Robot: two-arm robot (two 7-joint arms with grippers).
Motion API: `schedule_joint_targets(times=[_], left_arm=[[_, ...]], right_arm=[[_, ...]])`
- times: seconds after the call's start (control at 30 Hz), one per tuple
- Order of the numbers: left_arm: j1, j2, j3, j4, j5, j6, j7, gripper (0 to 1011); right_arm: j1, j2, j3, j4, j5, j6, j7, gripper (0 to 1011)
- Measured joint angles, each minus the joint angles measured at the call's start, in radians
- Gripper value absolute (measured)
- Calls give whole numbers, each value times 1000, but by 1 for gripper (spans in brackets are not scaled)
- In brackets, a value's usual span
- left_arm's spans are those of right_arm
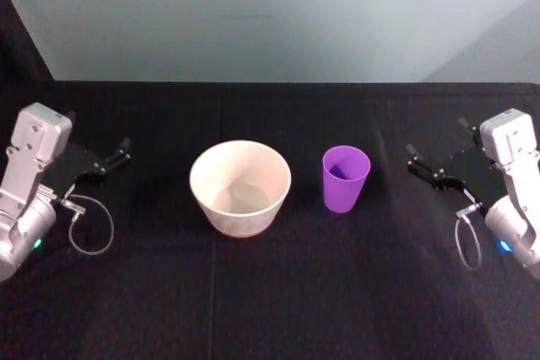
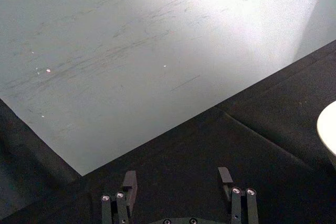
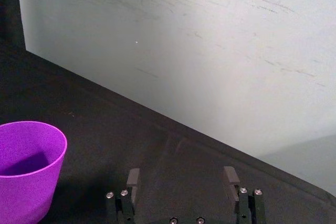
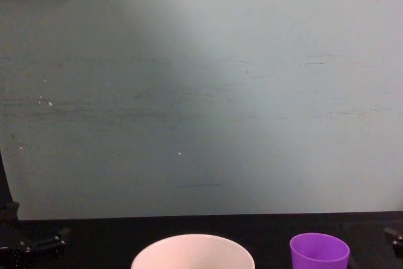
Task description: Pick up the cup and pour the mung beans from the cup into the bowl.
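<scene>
My right gripper [image 1: 424, 168] released, right of upright cup [image 1: 346, 177]; bowl [image 1: 240, 185] left of cup; left gripper [image 1: 117, 156] released, parked left; hazard: glancing approach could topple cup.

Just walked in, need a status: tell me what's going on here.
Nothing is being handled yet. The purple cup stands upright on the black table, just right of the white bowl, not touching it. The left end effector and right end effector sit open and empty out at either side.
</scene>
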Motion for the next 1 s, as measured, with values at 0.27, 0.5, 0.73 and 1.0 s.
schedule_joint_targets(times=[0.27, 0.5, 0.73, 1.0], left_arm=[[0, 0, 0, 0, 0, 0, 0, 1000], [0, 0, 0, 0, 0, 0, 0, 1000], [0, 0, 0, 0, 0, 0, 0, 1000], [0, 0, 0, 0, 0, 0, 0, 1000]], right_arm=[[0, 0, 0, 0, 0, 0, 0, 1003], [0, 0, 0, 0, 0, 0, 0, 1003], [0, 0, 0, 0, 0, 0, 0, 1003], [0, 0, 0, 0, 0, 0, 0, 1003]])
